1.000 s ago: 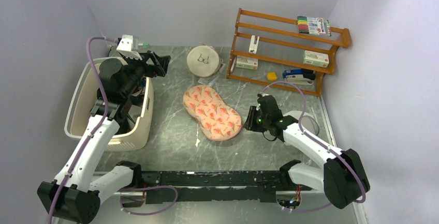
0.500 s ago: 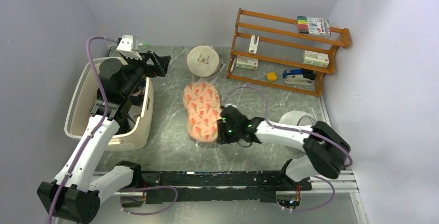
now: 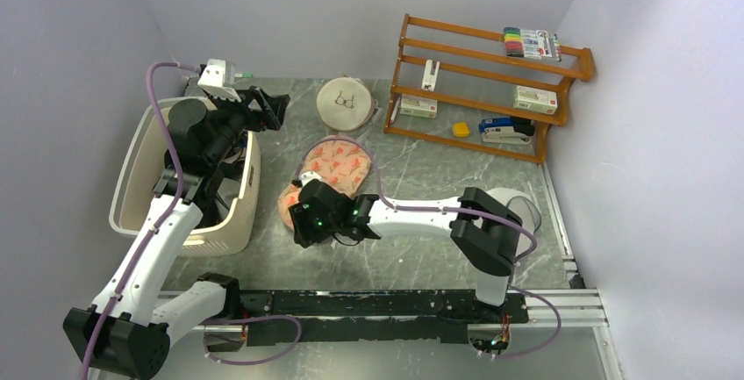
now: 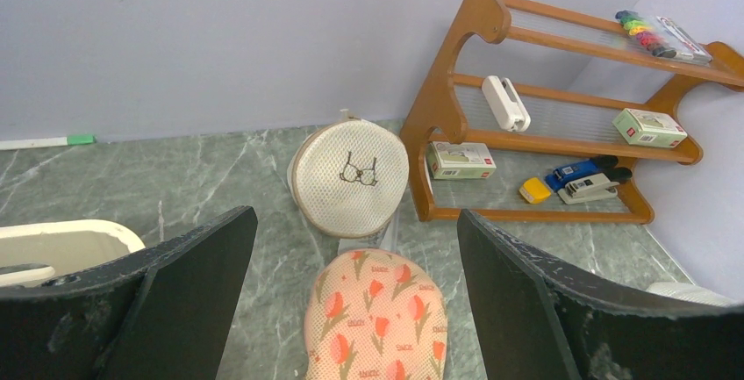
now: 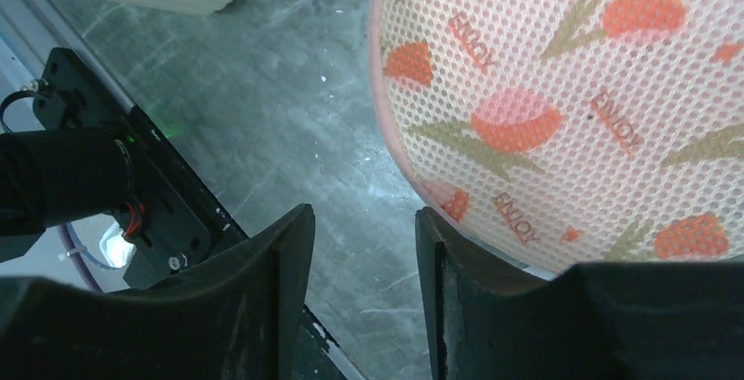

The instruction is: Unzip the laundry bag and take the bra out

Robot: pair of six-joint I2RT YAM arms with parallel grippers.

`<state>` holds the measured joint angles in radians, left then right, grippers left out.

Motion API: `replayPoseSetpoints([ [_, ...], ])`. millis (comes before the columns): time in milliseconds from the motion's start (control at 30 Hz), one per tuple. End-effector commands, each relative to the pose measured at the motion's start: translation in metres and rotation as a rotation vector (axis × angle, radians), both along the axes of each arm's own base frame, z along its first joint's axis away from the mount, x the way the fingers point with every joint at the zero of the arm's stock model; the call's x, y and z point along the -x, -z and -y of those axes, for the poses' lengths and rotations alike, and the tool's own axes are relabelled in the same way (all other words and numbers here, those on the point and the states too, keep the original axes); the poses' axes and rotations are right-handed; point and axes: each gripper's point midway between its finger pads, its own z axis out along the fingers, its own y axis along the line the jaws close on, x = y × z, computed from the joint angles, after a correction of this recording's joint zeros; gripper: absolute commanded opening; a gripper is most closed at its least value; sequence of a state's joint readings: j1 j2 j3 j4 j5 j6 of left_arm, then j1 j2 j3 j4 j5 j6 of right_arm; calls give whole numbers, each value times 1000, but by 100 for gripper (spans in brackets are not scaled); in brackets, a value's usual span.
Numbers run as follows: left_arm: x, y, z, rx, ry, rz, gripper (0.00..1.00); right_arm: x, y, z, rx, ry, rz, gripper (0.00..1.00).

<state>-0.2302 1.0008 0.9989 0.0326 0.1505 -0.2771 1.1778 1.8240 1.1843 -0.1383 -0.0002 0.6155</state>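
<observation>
Laundry bag (image 3: 340, 162): flat, middle of worktop (image 3: 412, 257); no opened zip seen, bra not out; both steps judged pending. Right gripper (image 5: 364, 222): jaws part-open, empty, beside bag's near end. Left gripper (image 4: 355, 222): jaws wide, empty.

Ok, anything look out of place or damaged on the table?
Nothing spilled or damaged. The laundry bag lies slanted beside the basket, its near end hidden in the top view under the right tool.

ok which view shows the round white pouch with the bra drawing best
Left wrist: the round white pouch sits whole and centred, its bra drawing clear, beside the wooden rack. Top external shows it small and far. Right wrist misses it.
</observation>
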Motion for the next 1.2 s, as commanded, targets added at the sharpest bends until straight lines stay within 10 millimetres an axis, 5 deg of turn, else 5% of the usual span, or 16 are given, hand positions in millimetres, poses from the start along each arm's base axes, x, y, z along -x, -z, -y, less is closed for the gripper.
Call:
replayPoseSetpoints([
  [0,2,-16,-3,1,-6,49,97,-8,-26,-4,-49,-25,74,49],
  [167,3,-19,-3,-1,0,53,97,-37,-49,19,-29,38,213,59],
  [500,5,-21,-2,-4,5,60,97,-171,-76,77,-57,282,303,70],
  [800,2,-16,3,6,27,46,97,-269,-41,112,-47,443,262,73],
  [1000,3,-16,4,10,34,47,96,-301,-3,112,-30,420,200,74],
  [1167,3,-16,5,12,39,46,96,-299,19,114,-23,418,141,69],
])
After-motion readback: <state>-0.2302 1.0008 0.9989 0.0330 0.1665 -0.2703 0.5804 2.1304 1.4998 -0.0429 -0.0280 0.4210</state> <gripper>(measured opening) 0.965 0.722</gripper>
